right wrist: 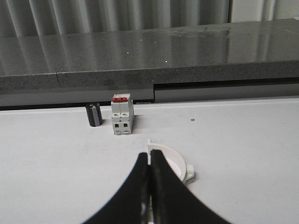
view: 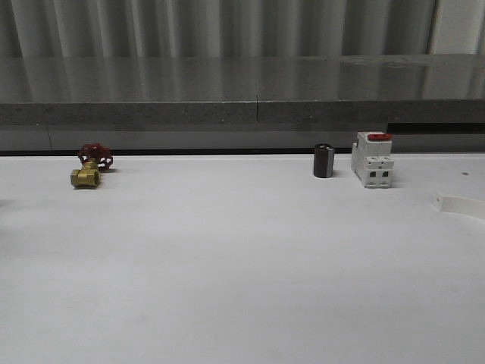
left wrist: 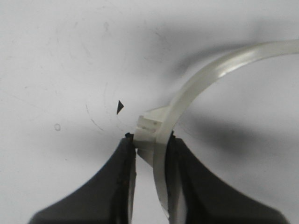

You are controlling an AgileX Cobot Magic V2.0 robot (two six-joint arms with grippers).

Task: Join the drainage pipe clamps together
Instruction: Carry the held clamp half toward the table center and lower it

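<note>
In the left wrist view my left gripper [left wrist: 150, 140] is shut on one white half-ring drainage pipe clamp [left wrist: 210, 74], pinching the band right beside its flat end tab [left wrist: 148, 127]. The rest of that arc curves away above the white table. In the right wrist view my right gripper [right wrist: 149, 155] is shut empty, high above the other white clamp [right wrist: 175, 159]. Its arc and outer tab [right wrist: 190, 171] show just beyond the black fingers, on the table. The front view catches a piece of a white clamp [view: 457, 204] at the right edge.
A white block with a red switch [view: 372, 160] and a short black cylinder [view: 323, 161] stand at the back right. A brass valve with a red handle [view: 90, 166] lies at the back left. A grey ledge [view: 242, 106] runs behind the white table [view: 227, 265].
</note>
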